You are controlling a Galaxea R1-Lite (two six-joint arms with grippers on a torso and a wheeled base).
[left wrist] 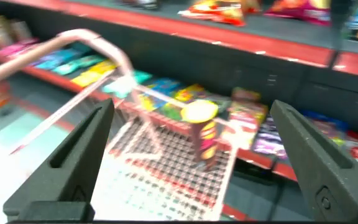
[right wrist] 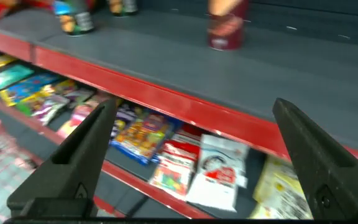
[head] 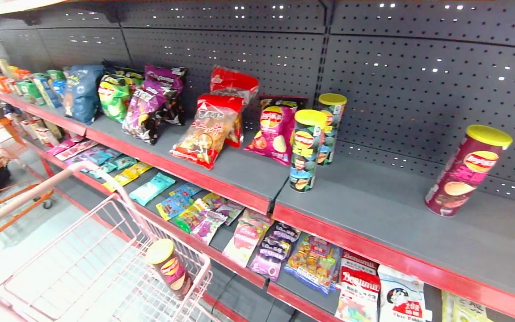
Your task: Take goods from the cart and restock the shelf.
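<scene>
**Item:** one crisp can [head: 169,268], yellow lid and dark red body. It stands in the corner of the pink wire cart [head: 38,191] nearest the shelving, close against the wire wall.

**Destination:** upper grey shelf [head: 373,210] with a red front lip. A matching maroon can [head: 463,172] stands there before the pegboard [head: 418,80]. Bare board lies between it and two dark cans [head: 306,150] further left.

**Left hand [left wrist: 191,106]:** fingers spread wide and holding nothing. It is above the cart, with the crisp can beyond and between them.

**Right hand [right wrist: 194,102]:** likewise wide open and empty. It faces the shelf's red lip and the packets [right wrist: 166,149] on the tier below.

**Handling, by my reckoning:**
- Light, rigid cardboard tube.
- Smooth printed wrap, liable to slip.
- Contents brittle.
- Grip across the mid-body, below the lid, with a moderate squeeze.
- Avoid the lid itself, which could pop off.
- Tall and narrow, so it may topple when set down.
</scene>
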